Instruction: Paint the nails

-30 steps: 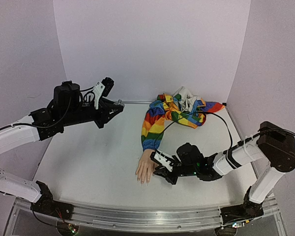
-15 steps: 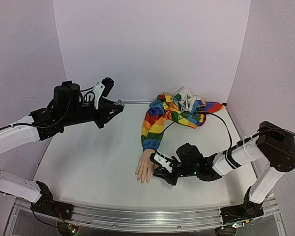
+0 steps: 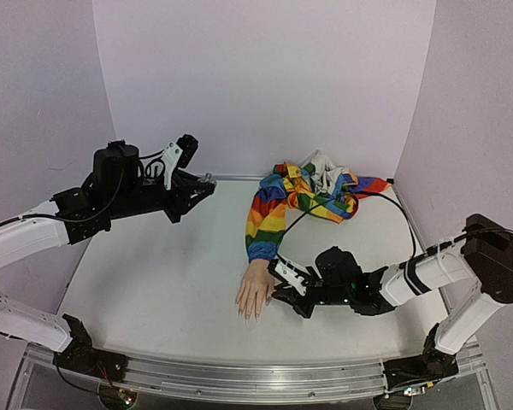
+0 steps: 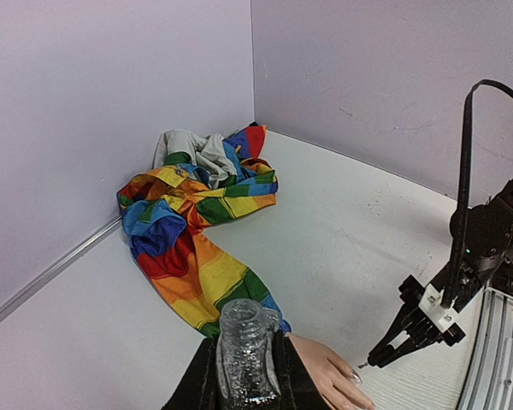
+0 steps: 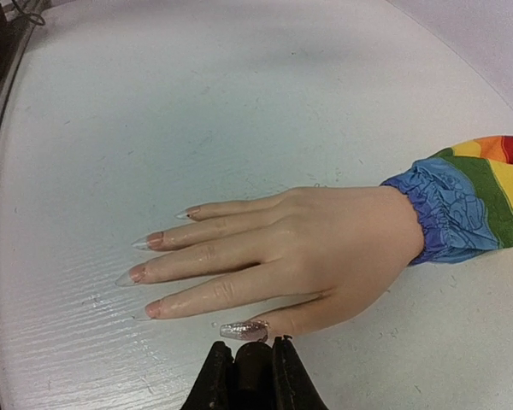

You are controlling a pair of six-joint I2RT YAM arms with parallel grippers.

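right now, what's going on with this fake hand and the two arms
The right pincer is shut on a small brush and holds it at the thumb of the mannequin hand, which lies palm down on the table. The thumb nail is coated with glitter; the other four nails look bare. The left pincer holds a clear bottle with glitter in it, neck open, raised off to the left, away from the hand.

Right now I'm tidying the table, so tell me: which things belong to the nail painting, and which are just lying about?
In the job: mannequin hand, its nails, open glitter bottle in the left gripper, brush in the right gripper.
Lying about: bunched rainbow sleeve, black cable by the right arm.
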